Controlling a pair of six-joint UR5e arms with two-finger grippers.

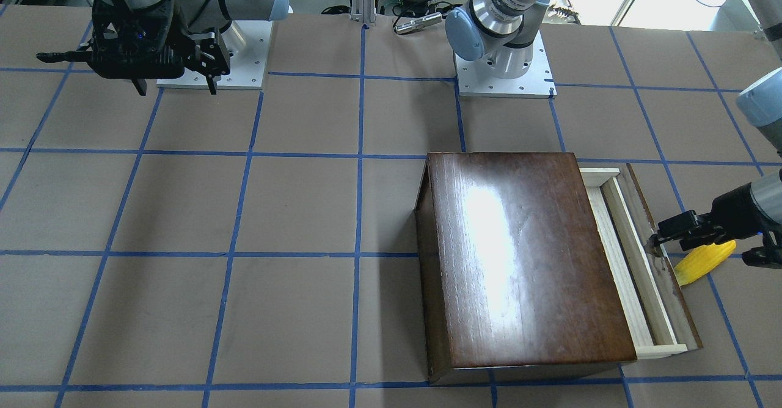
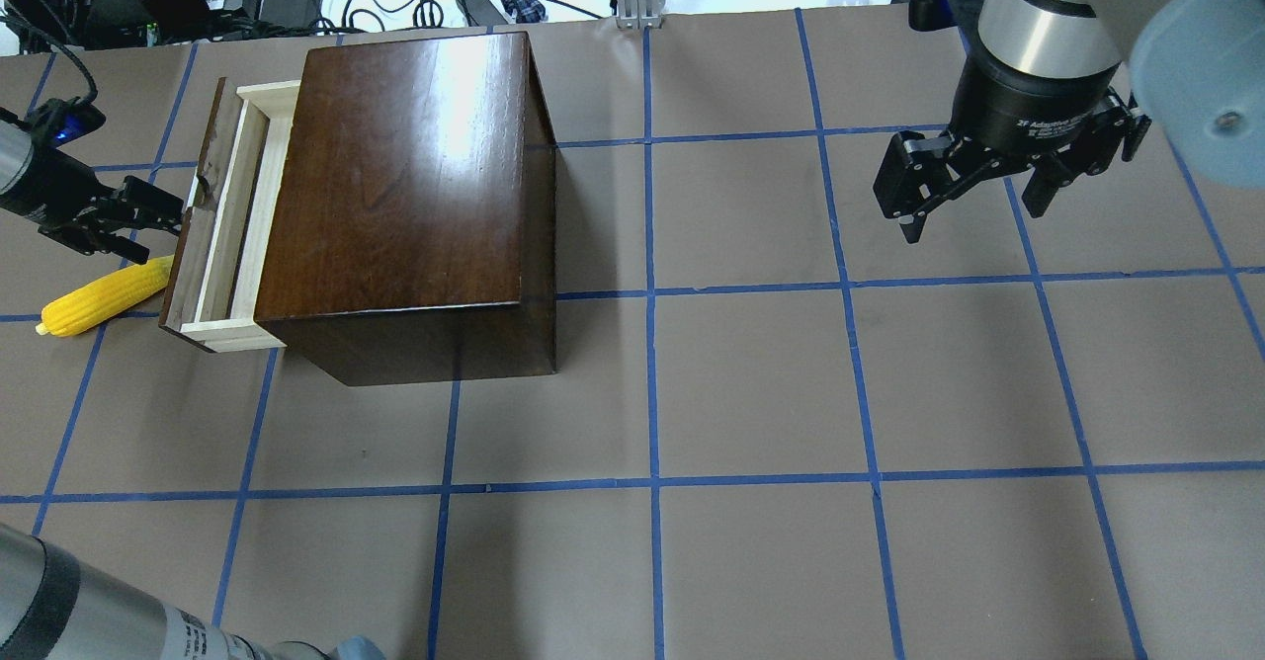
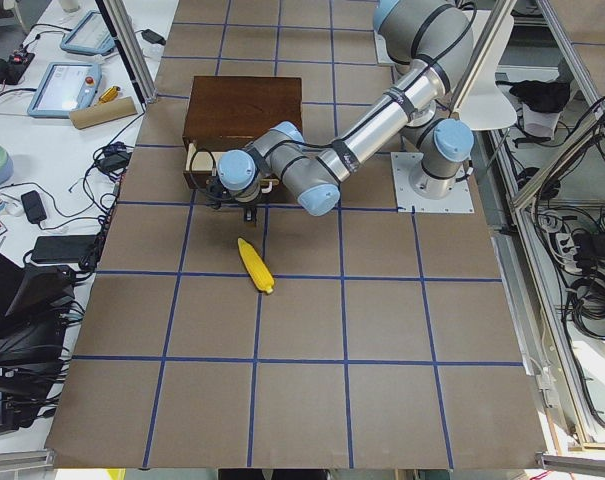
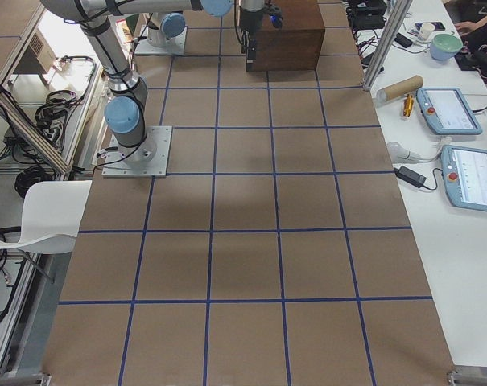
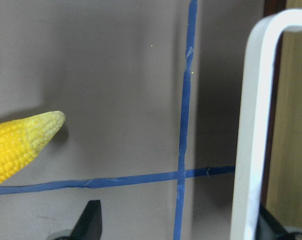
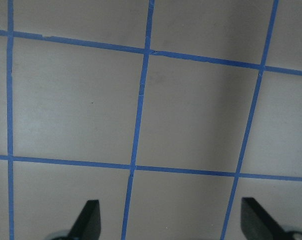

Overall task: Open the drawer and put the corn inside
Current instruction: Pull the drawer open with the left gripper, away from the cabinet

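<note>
In the upper left of the overhead view the drawer (image 2: 242, 210) stands partly out of the dark wooden box (image 2: 395, 176), its pale wood tray showing as a narrow strip between the box and the dark front panel, with nothing visible in it. The corn (image 2: 104, 296) lies on the brown desk (image 2: 751, 383) just outside that front panel, toward the lower end of the drawer, its paler tip pointing at the panel. The left gripper (image 2: 153, 220) sits low at the far left edge, right at the front panel and just above the corn, its jaws spread apart and one finger hooked behind the drawer's handle. The right gripper (image 2: 973, 207) hangs over the desk in the upper right, well apart from the box, jaws likewise wide apart and empty
</note>
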